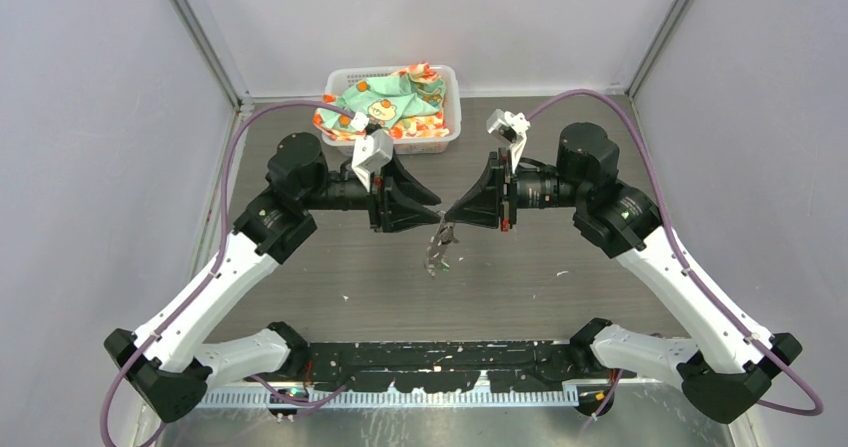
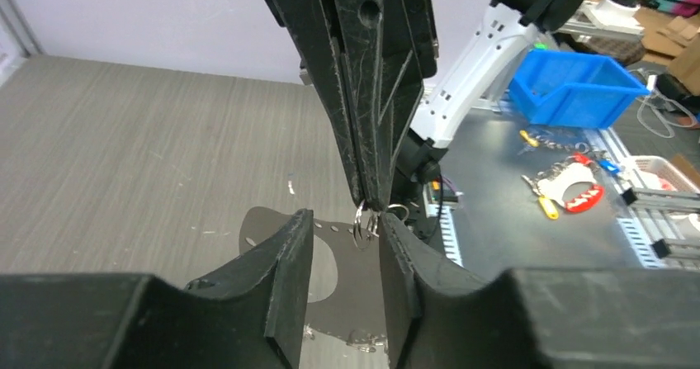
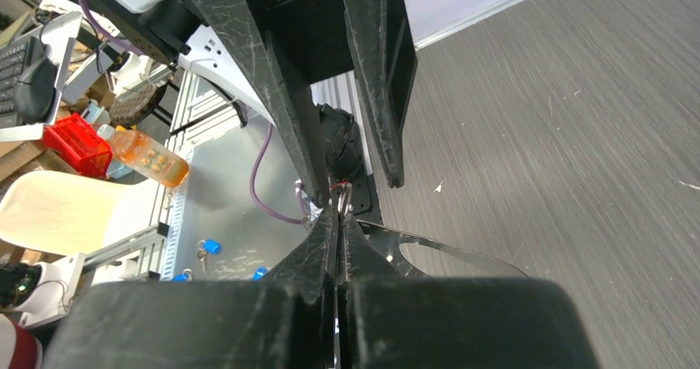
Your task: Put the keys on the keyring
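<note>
Grey wood-grain tabletop [image 1: 600,267], above its middle and away from every edge: keyring [image 2: 363,220], pinched in the closed right gripper [image 3: 338,224], hanging between the parted jaws of the left gripper [image 2: 345,237], apparently for regrasping; keys indiscernible.

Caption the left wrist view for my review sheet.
Right gripper, shut, pinches a small metal ring between the left gripper's open jaws.
</note>
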Tool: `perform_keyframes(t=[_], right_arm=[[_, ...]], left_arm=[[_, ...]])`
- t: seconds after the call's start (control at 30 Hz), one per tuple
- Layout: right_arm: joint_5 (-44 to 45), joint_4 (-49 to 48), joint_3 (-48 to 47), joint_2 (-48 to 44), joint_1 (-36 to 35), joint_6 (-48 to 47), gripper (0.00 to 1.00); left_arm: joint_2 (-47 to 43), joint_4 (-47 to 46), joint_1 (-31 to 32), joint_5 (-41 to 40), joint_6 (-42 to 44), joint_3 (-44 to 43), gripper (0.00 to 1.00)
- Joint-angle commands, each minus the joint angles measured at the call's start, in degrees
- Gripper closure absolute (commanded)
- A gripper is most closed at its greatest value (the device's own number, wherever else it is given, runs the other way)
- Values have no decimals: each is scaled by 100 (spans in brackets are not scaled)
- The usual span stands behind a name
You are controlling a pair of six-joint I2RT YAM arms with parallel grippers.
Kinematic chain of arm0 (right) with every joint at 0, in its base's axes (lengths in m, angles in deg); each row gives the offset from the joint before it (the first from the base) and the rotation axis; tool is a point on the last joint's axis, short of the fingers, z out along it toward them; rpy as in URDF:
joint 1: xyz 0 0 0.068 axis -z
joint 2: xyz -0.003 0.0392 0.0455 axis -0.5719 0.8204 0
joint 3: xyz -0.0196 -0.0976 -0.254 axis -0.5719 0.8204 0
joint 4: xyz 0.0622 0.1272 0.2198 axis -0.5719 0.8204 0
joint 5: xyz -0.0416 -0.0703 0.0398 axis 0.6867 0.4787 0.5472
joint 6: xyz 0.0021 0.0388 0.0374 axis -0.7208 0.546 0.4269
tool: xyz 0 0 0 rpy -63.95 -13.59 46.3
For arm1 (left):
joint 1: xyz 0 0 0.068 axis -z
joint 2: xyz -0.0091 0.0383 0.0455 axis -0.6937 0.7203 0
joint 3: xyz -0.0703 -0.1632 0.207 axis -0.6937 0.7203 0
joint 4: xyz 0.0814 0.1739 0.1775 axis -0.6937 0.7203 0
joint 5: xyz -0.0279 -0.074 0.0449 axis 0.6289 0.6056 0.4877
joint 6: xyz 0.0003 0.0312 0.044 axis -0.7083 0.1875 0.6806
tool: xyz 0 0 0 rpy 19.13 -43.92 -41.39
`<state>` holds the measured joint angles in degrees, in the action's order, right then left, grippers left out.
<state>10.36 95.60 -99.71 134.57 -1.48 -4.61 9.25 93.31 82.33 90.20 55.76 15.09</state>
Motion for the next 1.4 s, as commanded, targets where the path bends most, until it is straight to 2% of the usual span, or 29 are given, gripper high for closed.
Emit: perform_keyframes(t=[0.0, 0.1, 0.23, 0.43, 0.63, 0.8, 1.1, 1.23, 1.37], right_arm=[[-96, 695, -599, 3, -43, -413, 99], [-129, 1305, -875, 134, -54, -736, 99], [-18, 2050, -1245, 362, -135, -1165, 99], [533, 2924, -1794, 682, -470, -1724, 99], [876, 3129, -2014, 855, -683, -1953, 99], [979, 3286, -2185, 959, -792, -2043, 99], [1056, 3400, -2371, 1113, -932, -2095, 99], [1074, 3451, -2424, 1170, -964, -2120, 99], [1082, 3503, -2521, 1252, -1001, -2160, 99]], left_arm=[[-14, 1073, -68, 625, 1043, -490, 58], [124, 2023, -72, 649, 1962, -869, 52], [461, 2872, -76, 631, 2489, -1399, 52], [1266, 4452, -71, 958, 3045, -2536, 58], [1832, 5637, -53, 1299, 3592, -3322, 68], [1793, 5839, -6, 1328, 3812, -3241, 71], [1872, 5719, 184, 1028, 3825, -3303, 70], [1881, 5749, 199, 1059, 3827, -3320, 76], [1899, 5850, 234, 1019, 3975, -3328, 88]])
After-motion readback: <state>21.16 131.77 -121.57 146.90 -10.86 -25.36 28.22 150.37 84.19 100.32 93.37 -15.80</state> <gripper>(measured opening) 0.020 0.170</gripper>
